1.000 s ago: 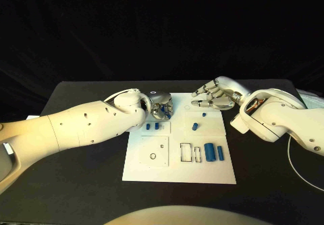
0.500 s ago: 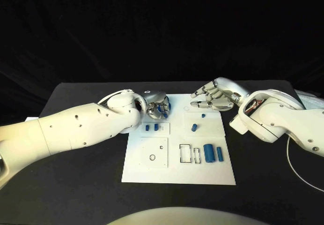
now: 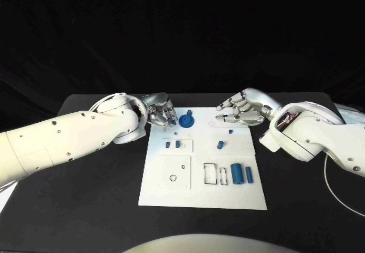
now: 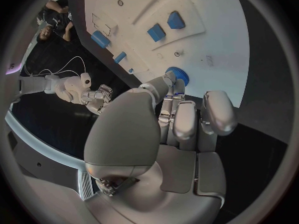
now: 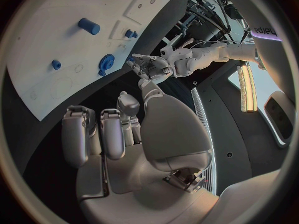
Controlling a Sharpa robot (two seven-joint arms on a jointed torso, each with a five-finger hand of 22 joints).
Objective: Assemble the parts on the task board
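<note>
Left hand [image 3: 161, 114] is pulling back off the board's far-left corner versus half a second ago, and the blue gear [image 3: 187, 123] it was covering is now sitting exposed on the task board [image 3: 202, 192], just beside the fingertips. Left fingers are curling inward with a small gap between them; left wrist view is showing one fingertip right at the gear [image 4: 179, 76], but I cannot tell whether it is touching or pinching it. Right hand [image 3: 243, 111] is hovering at the far-right edge of the board, fingers curled and close together, holding nothing I can see; the right wrist view [image 5: 118, 129] is showing the same, with the gear [image 5: 106, 61] well apart from it. Other blue parts are lying on the board: two small pegs [image 3: 172, 143] side by side in the left recess, a short cylinder [image 3: 220, 143] near the middle, a small stud [image 3: 230, 130] beyond it, and a larger cylinder [image 3: 237, 170] next to a thinner one [image 3: 248, 173] at the right, beside the outlined slots.
</note>
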